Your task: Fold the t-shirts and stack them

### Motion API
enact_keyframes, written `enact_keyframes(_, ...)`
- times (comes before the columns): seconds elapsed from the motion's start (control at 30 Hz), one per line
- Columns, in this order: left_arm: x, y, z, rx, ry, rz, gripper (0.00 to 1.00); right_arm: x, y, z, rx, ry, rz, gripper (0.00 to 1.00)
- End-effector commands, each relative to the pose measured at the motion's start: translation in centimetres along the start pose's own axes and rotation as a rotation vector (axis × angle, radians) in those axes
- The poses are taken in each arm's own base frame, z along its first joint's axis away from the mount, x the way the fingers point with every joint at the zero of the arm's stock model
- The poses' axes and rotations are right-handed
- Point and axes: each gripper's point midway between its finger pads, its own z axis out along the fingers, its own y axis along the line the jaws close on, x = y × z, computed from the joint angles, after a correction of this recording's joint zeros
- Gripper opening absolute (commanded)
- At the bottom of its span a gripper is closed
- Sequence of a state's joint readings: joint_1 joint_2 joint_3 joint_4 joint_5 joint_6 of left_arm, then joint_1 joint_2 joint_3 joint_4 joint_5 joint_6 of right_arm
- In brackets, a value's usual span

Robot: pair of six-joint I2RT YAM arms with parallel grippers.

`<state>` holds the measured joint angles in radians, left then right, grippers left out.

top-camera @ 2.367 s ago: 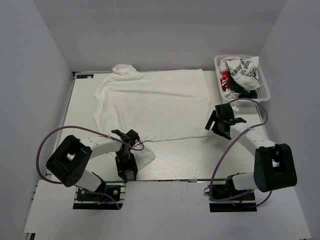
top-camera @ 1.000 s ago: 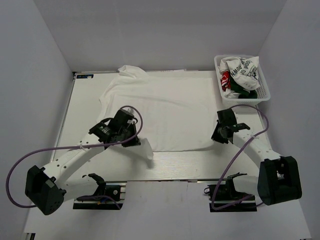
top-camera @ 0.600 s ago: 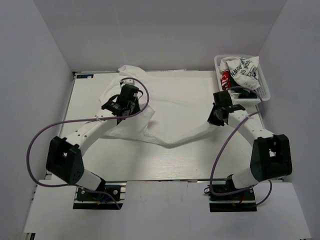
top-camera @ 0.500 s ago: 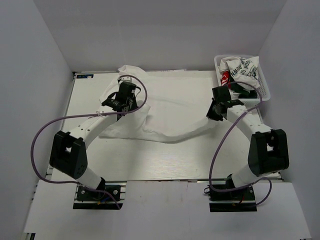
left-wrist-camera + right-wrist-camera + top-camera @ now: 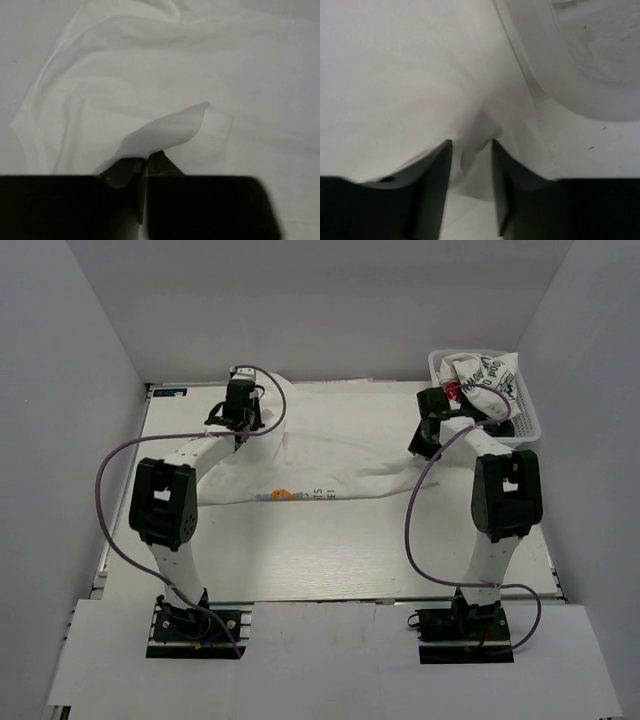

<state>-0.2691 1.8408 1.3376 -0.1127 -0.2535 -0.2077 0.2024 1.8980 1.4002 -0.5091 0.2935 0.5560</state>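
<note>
A white t-shirt (image 5: 340,455) lies doubled over across the upper middle of the table (image 5: 330,550); its small colourful print and dark text are unreadable. The left gripper (image 5: 146,159) pinches a cloth fold. The right gripper (image 5: 470,150) stands parted astride the hem, beside the basket (image 5: 531,423) at upper right, which holds a crumpled t-shirt (image 5: 488,375) with illegible black lettering.

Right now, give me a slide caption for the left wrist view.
Left gripper shut on a raised flap of the white t-shirt, the rest of the cloth spread rumpled beneath it.
</note>
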Motion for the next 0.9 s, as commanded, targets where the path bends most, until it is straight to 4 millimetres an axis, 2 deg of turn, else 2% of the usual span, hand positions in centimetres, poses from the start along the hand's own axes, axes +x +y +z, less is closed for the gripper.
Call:
enact_keyframes(0.0, -2.2, 1.3, 3.0, -0.056, -0.016, 0.028, 0.22, -3.2, 0.8, -0.1, 0.008, -0.052, -0.007, 0.5)
enact_keyframes(0.03, -4.8, 2.0, 3.6, -0.103, -0.046, 0.003, 0.35, -3.4, 0.7, -0.2, 0.014, -0.052, -0.012, 0.55)
enact_keyframes(0.07, -4.7, 3.3, 4.5, -0.144, -0.018, -0.036, 0.51, -3.5, 1.0, -0.6, 0.013, -0.057, -0.018, 0.67)
enact_keyframes(0.1, -1.5, 4.1, 6.0, -0.178, 0.104, -0.028, 0.67, -3.9, 1.3, -1.1, 0.003, -0.069, -0.024, 0.78)
enact_keyframes(0.13, -4.4, 4.6, 6.2, -0.189, 0.067, -0.072, 0.99, -3.8, 1.7, -1.8, -0.017, -0.076, -0.043, 0.84)
enact_keyframes(0.17, -4.2, 4.6, 6.5, -0.195, 0.089, -0.087, 1.0, -3.3, 1.9, -2.4, -0.032, -0.077, -0.059, 0.89)
enact_keyframes(0.2, -4.2, 4.3, 6.3, -0.17, 0.123, -0.124, 1.0, -3.4, 2.6, -2.8, -0.06, -0.099, -0.059, 0.9)
enact_keyframes(0.27, -3.5, 3.8, 6.0, -0.142, 0.149, -0.147, 1.0, -1.3, 2.3, -2.4, -0.067, -0.065, -0.084, 0.9)
enact_keyframes(0.3, -1.2, 3.9, 5.6, -0.147, 0.199, -0.17, 1.0, -1.1, 3.5, -3.0, -0.113, -0.085, -0.095, 0.9)
enact_keyframes(0.33, -1.9, 3.7, 4.3, -0.132, 0.177, -0.191, 1.0, 0.9, 2.7, -2.1, -0.099, -0.045, -0.11, 0.9)
enact_keyframes(0.37, -1.1, 3.2, 3.6, -0.117, 0.185, -0.196, 1.0, 1.4, 2.6, -2.0, -0.101, -0.039, -0.12, 0.9)
enact_keyframes(0.4, 2.6, 3.6, 3.1, -0.13, 0.249, -0.22, 1.0, 1.6, 3.1, -1.6, -0.118, -0.048, -0.126, 0.9)
enact_keyframes(0.47, 4.2, 3.5, 2.0, -0.116, 0.261, -0.252, 1.0, 2.9, 3.3, -1.2, -0.137, -0.009, -0.151, 0.9)
enact_keyframes(0.5, 6.6, 3.9, 0.8, -0.121, 0.294, -0.268, 1.0, 3.1, 3.5, -0.7, -0.146, -0.009, -0.159, 0.9)
enact_keyframes(0.57, 8.1, 3.3, 0.3, -0.079, 0.306, -0.286, 1.0, 3.4, 3.9, 0.0, -0.178, -0.007, -0.169, 0.9)
enact_keyframes(0.6, 10.2, 3.5, -0.3, -0.085, 0.351, -0.292, 1.0, 3.5, 3.9, 0.5, -0.186, -0.005, -0.171, 0.9)
enact_keyframes(0.63, 11.1, 3.6, -0.5, -0.093, 0.37, -0.301, 1.0, 4.0, 3.8, 1.0, -0.189, 0.017, -0.176, 0.9)
enact_keyframes(0.67, 12.9, 4.4, -0.9, -0.129, 0.406, -0.288, 1.0, 4.3, 3.5, 1.2, -0.175, 0.025, -0.181, 0.9)
enact_keyframes(0.73, 14.4, 5.4, -1.5, -0.187, 0.441, -0.278, 1.0, 5.0, 2.5, 1.9, -0.135, 0.038, -0.174, 0.9)
enact_keyframes(0.77, 15.8, 6.6, -2.2, -0.237, 0.483, -0.276, 1.0, 6.4, 1.4, 2.3, -0.108, 0.076, -0.172, 0.9)
enact_keyframes(0.83, 17.2, 7.0, -3.4, -0.275, 0.527, -0.301, 1.0, 7.4, 0.6, 1.8, -0.104, 0.106, -0.148, 0.9)
enact_keyframes(0.87, 18.6, 7.2, -4.9, -0.277, 0.569, -0.296, 1.0, 9.3, -0.3, 1.7, -0.099, 0.145, -0.146, 0.9)
